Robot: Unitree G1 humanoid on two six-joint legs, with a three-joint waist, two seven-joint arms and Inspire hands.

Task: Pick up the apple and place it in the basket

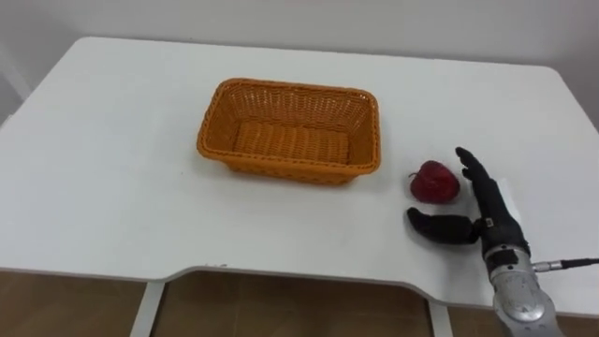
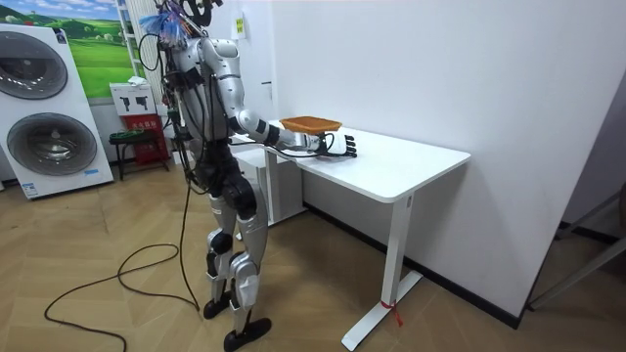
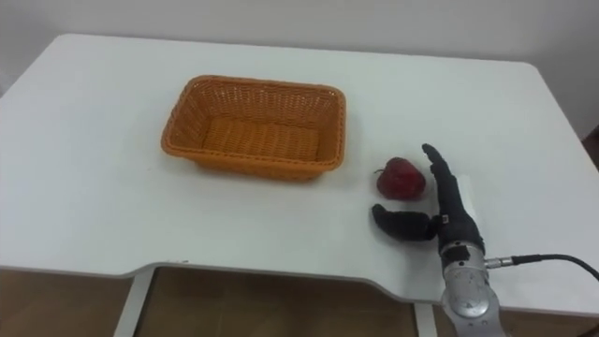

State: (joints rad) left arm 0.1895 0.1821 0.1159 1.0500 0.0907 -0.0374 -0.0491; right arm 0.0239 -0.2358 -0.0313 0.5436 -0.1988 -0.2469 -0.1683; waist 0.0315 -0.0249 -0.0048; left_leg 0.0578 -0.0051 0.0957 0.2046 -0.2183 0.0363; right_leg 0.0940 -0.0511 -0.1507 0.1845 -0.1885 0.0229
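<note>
A red apple [image 1: 435,183] [image 3: 401,178] lies on the white table [image 1: 112,159] to the right of an orange wicker basket [image 1: 291,130] [image 3: 255,126], which has nothing in it. My right hand [image 1: 487,213] [image 3: 451,213] rests low over the table just right of and in front of the apple, open, its fingers straight beside the fruit and the thumb stretched out below it. No finger is closed on the apple. In the room view I stand at the table's edge with the right hand [image 2: 344,146] held out over the top, near the basket [image 2: 310,124].
The table's front edge [image 1: 281,276] runs close below the hand and has a shallow cut-out in its middle. Bare tabletop spreads to the left of the basket. In the room view, washing machines [image 2: 49,108] stand behind me.
</note>
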